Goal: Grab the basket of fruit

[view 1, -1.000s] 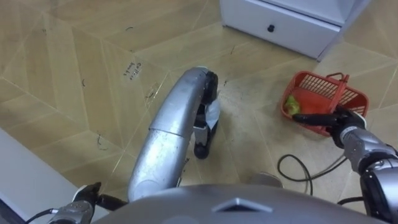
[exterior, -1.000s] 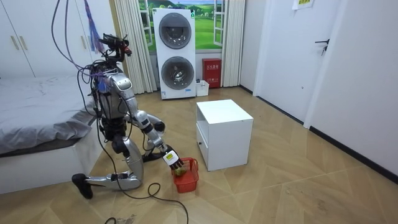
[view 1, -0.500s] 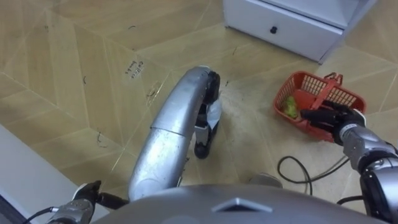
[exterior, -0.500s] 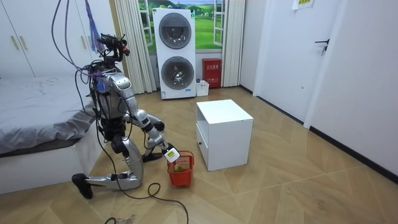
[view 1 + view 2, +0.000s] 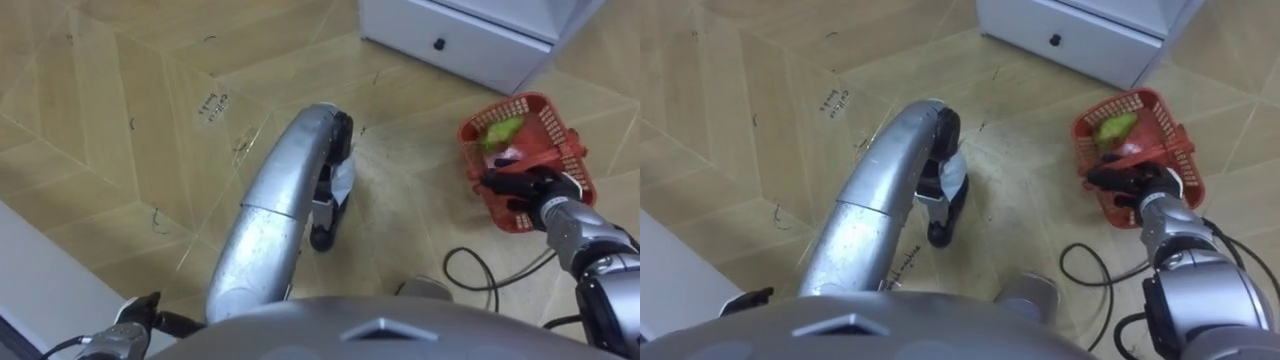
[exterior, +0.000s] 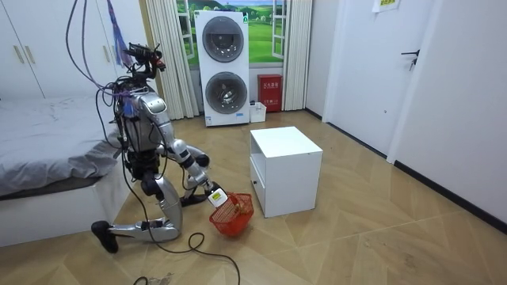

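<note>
Right hand (image 5: 528,188), left eye view: your dark fingers are curled onto the handle of the red plastic lattice fruit basket (image 5: 565,150). The basket lies directly ahead of that hand, on the robot's right. It is tipped so its mouth faces the camera, with its long axis running roughly away from the palm toward the white cabinet with a black drawer knob (image 5: 470,45). Inside, a green fruit (image 5: 503,128) sits at the far end, with a pale reddish shape (image 5: 510,157), too blurred to name, just beyond the fingers. Your left hand (image 5: 128,330) shows at the lower left corner, well apart from the basket; it is open.

Room view: the robot kneels on the wooden floor (image 6: 356,237) between the grey-covered bed (image 6: 47,142) and the white cabinet (image 6: 285,158). Its right arm is stretched down to the basket (image 6: 234,218), which sits tilted just in front of the cabinet.

Right eye view: the same clasp, right hand (image 5: 1130,183) on the handle of the basket (image 5: 1170,140), green fruit (image 5: 1112,128) at the far end. The lift looks to be the right arm's alone. With the load tipped, level it as you raise, or the fruit may roll out.
</note>
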